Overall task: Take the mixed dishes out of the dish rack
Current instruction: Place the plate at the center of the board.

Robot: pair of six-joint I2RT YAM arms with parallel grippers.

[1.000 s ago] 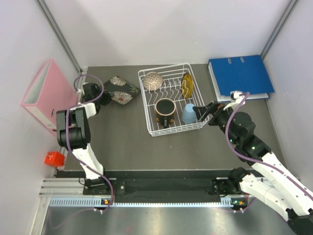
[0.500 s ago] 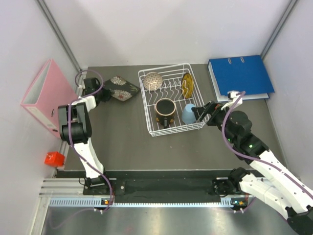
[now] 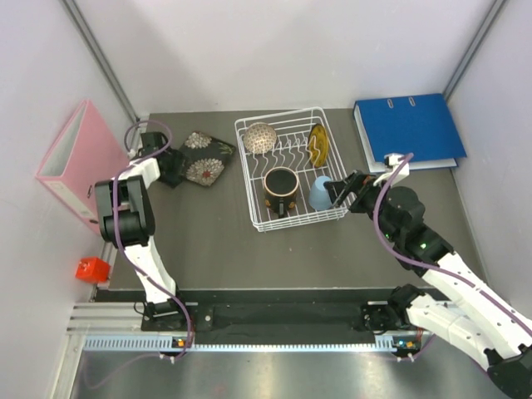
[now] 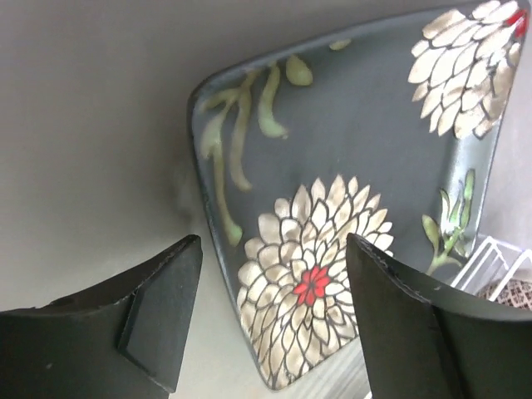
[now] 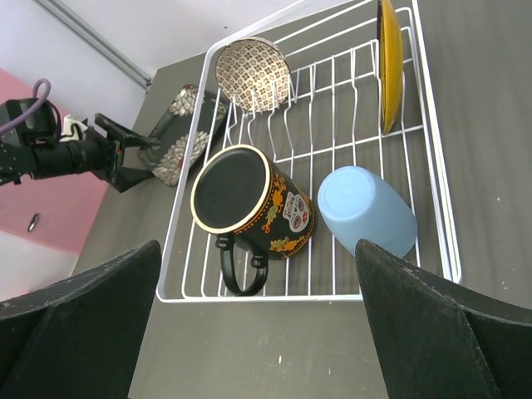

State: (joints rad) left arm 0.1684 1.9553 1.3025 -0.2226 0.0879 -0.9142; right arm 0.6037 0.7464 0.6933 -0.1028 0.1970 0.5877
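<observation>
**Floral plate out, four dishes in the rack**

We see the dark floral square plate (image 3: 202, 160) lying on the table (image 3: 216, 241), just left of the dish rack (image 3: 291, 154). The left gripper (image 4: 274, 241) sits at its left edge, fingers spread, pinching nothing. The rack holds the speckled bowl (image 3: 259, 137) and amber-yellow plate (image 3: 317, 143) far side, dark mug (image 3: 281, 187) and light-blue cup (image 3: 321, 193) near side. The right gripper (image 3: 339, 191) hovers beside the cup, jaws wide, empty
</observation>
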